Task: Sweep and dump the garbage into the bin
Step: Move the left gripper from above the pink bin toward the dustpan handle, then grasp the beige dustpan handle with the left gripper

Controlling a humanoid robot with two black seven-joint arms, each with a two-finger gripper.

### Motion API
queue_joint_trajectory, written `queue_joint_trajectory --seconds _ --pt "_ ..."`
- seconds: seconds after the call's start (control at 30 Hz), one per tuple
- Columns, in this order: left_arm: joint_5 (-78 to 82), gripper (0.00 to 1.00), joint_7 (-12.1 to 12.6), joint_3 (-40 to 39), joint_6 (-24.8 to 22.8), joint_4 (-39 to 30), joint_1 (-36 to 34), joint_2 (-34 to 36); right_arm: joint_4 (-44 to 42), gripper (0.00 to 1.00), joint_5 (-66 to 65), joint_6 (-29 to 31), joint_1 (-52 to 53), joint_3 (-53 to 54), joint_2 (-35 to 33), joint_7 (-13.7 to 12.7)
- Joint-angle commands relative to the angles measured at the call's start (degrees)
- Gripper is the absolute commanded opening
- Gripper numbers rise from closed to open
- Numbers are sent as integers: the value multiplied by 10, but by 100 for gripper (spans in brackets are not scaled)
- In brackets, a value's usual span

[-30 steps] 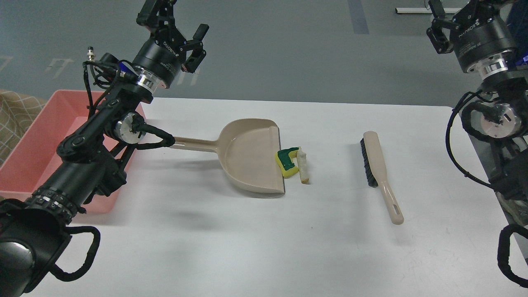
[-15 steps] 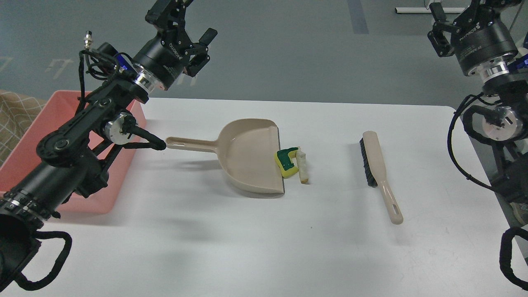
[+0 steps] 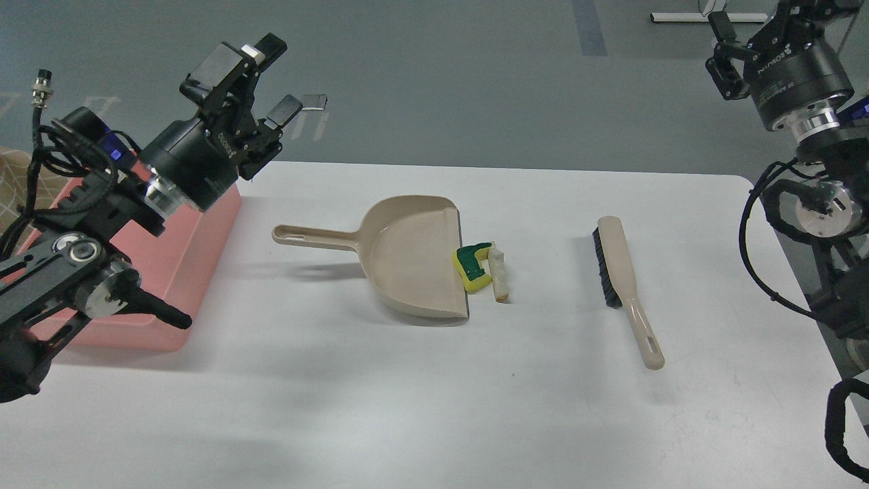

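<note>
White tabletop (image 3: pixel 407 407) across the lower and middle frame. At centre, beige dustpan (image 3: pixel 407 255), flat, handle pointing toward frame left, open lip toward the right. Touching that lip: yellow sponge (image 3: pixel 473 268) with green top, and just right of it, pressed against it, whitish wedge (image 3: pixel 500 275) lying lengthwise up-down in the frame. Both scraps on the tabletop, outside the pan. Further right, well apart from the scraps, brush (image 3: pixel 621 272) with black bristles on its left side, beige handle running toward lower right. At left edge, pink bin (image 3: pixel 197 272) on the tabletop, mostly hidden behind the left arm, well apart from the garbage. In upper left, left pincer (image 3: pixel 278 81) raised above the bin's far corner, fingers (image 3: pixel 261 49) spread, holding nothing, clear of the dustpan handle. In upper right corner, right pincer (image 3: pixel 736 41) cut off by the frame top and dark; spread or pressed together, cannot tell. Right arm hanging down the right edge, off the tabletop.
</note>
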Motion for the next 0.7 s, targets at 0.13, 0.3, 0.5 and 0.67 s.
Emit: queue_joint_trajectory --seconds 0.13,0.3,0.5,0.67 --pt "74 98 0 -1 39 -67 135 15 2 100 -1 -2 -6 0 0 -1" --pt "173 98 1 21 88 -65 195 -38 7 100 -1 -2 -13 0 -1 -1" --pt "260 98 28 26 165 34 203 -146 7 100 -1 -2 -15 0 -1 -1" --pt "262 98 29 27 182 118 183 -200 7 100 -1 -2 -20 0 -1 -1"
